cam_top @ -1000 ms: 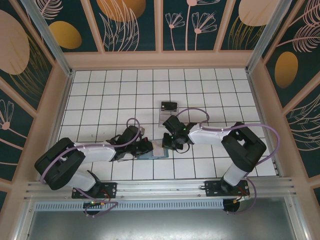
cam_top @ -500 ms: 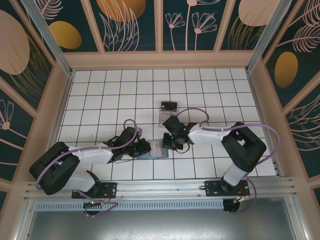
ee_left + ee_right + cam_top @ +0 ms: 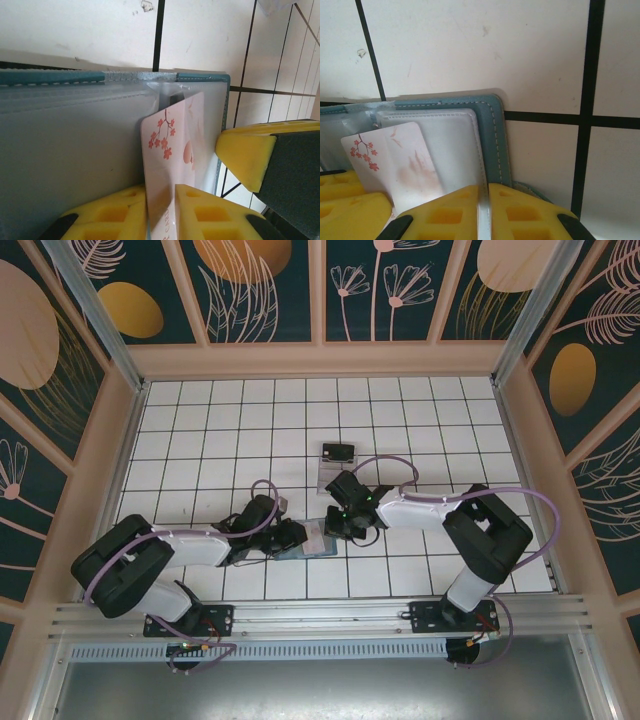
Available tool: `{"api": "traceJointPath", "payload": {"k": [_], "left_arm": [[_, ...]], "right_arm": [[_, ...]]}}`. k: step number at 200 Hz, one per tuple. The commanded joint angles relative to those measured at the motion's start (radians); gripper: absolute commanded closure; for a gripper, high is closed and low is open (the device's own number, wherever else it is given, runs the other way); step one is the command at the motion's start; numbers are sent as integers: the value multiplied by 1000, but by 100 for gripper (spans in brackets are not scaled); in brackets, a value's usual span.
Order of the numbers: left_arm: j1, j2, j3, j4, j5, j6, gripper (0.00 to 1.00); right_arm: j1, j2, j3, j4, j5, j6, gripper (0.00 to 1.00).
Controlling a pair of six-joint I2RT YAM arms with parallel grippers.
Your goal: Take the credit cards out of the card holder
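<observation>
**Left jaws (image 3: 159, 196) straddling the blossom card (image 3: 170, 145)**

Right jaws (image 3: 484, 192) are clenching the clear sleeve (image 3: 455, 135) edge of the teal card holder (image 3: 492, 125), which is lying on the desk (image 3: 470, 45). Card is sticking partway out of that sleeve and passing between the left pads; whether they are truly clamping it, cannot tell. Judging it best: seating both pads flat on the card, then drawing it straight away from the right jaws while those are anchoring the holder.

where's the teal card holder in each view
top external: card holder, small teal patch just below centre.
left wrist: card holder, teal edge along the upper left, clear sleeves beneath.
right wrist: card holder, teal corner at centre.
shared landmark: blossom-print card, in both wrist views.
</observation>
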Motion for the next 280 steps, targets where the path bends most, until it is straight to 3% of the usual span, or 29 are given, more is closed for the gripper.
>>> {"api": "traceJointPath", "payload": {"k": [1,53,165,230,280], "left_arm": [[-6,19,-22,36,22,-20,82],[-5,-19,-24,-27,-5,-6,89],[-3,-169,73,-389,-96,133,95],[-4,-169,224,-615,-134,336,100],[-4,-196,340,-680,-134,614,100]], "right_arm": [[7,7,-22,-69,21,3,87],[8,2,-25,-75,31,6,87],[4,-21,-22,-92,52,5,86],[5,-35,-1,-101,54,-11,86],[4,-86,13,-107,68,-21,86]]}}
